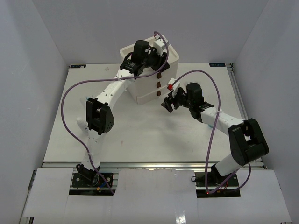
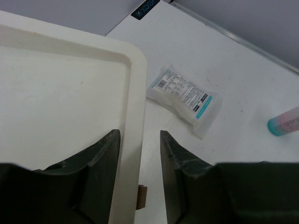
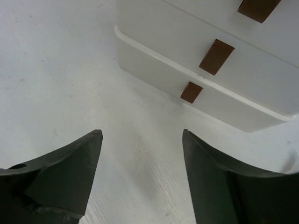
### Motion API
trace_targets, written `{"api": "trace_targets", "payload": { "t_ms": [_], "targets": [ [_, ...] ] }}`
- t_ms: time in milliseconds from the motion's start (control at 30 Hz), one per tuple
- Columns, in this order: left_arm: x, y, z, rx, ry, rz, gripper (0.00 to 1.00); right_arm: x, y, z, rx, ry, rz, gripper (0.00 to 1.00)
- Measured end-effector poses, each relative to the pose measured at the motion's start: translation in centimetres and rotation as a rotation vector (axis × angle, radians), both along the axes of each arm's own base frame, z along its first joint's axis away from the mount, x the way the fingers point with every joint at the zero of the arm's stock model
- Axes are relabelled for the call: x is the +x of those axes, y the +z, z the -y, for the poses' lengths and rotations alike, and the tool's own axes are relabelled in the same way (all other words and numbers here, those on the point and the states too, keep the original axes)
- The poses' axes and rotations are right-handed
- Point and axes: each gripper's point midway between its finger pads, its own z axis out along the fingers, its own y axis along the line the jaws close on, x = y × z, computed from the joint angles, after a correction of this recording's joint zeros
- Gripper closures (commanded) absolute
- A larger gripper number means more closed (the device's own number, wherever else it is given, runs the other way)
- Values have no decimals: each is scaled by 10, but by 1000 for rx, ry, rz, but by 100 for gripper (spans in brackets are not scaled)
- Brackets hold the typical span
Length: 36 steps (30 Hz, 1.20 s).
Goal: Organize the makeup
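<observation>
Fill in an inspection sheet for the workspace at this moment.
Surface: white table, no spills seen.
Job's things: packet flat on the table beside the drawer box; bottle cut off by the frame edge.
Clutter: nothing seen.
Grippers: left gripper, fingers apart astride the drawer box rim; right gripper, fingers wide, empty, facing the drawer box front.
Cables: purple cables arch over the table.
Surroundings: plain white walls.
</observation>
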Motion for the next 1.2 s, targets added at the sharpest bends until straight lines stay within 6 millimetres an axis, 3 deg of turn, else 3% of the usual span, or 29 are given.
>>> {"api": "trace_targets", "payload": {
  "t_ms": [233, 400, 600, 700, 800, 900, 1033, 1200],
  "targets": [
    [-3, 14, 5, -27, 66, -7, 30, 14, -20, -6, 100, -80, -172, 16],
    [-16, 56, -8, -61, 104, 47, 25, 33, -45, -9, 143, -198, -300, 16],
    [-72, 114, -60, -115, 185, 153, 13, 54, -68, -12, 208, -295, -353, 21],
    [-109, 127, -92, -149, 238, 196, 11, 62, -76, -15, 234, -316, -366, 24],
    [-151, 115, -128, -175, 296, 202, 11, 77, -81, -19, 263, -343, -371, 30],
    [-179, 97, -155, -195, 351, 188, 11, 90, -81, -23, 292, -359, -373, 33],
    [-199, 55, -181, -187, 432, 132, 11, 106, -78, -28, 324, -377, -364, 36],
    [-212, 11, -199, -152, 504, 48, 11, 116, -82, -28, 346, -400, -369, 50]
  ]
}}
